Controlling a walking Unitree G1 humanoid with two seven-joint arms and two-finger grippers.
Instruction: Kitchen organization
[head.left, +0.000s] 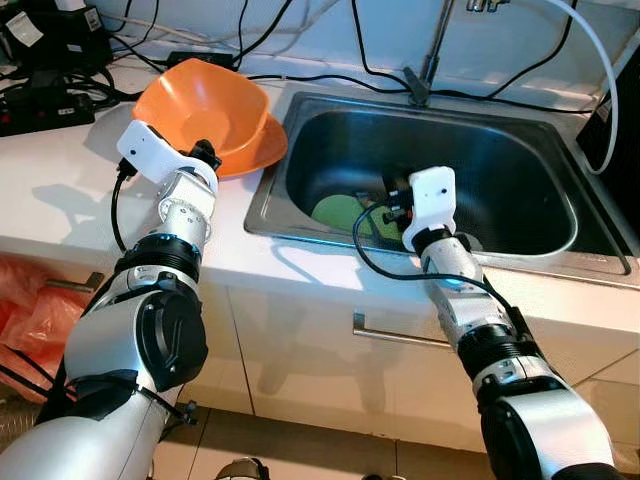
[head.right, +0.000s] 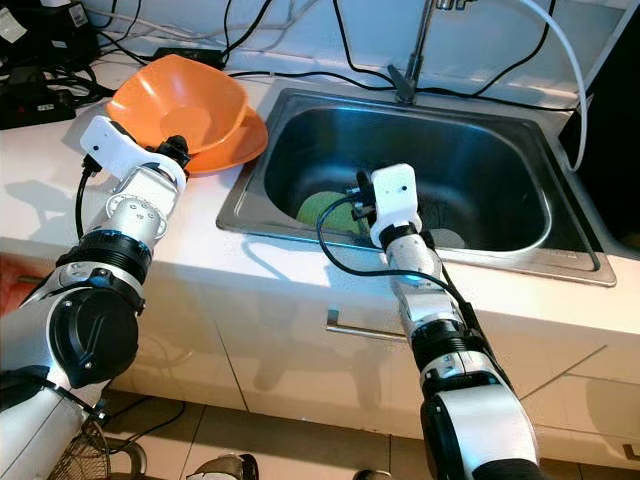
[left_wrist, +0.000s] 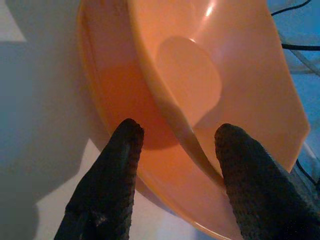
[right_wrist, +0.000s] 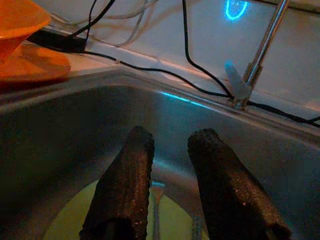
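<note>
Right gripper: parted, empty, over sink at about rim height.
Plate: directly beneath; fork along 12–6.
Left gripper: parted astride bowl rim, not clamped.

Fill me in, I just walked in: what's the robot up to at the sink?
It is sorting dishes. The left gripper is open around the rim of an orange bowl that sits tilted on an orange plate on the counter beside the sink. The right gripper is over the sink at about rim height, open, well above a green plate with what looks like cutlery on it. Nothing is lifted yet.
</note>
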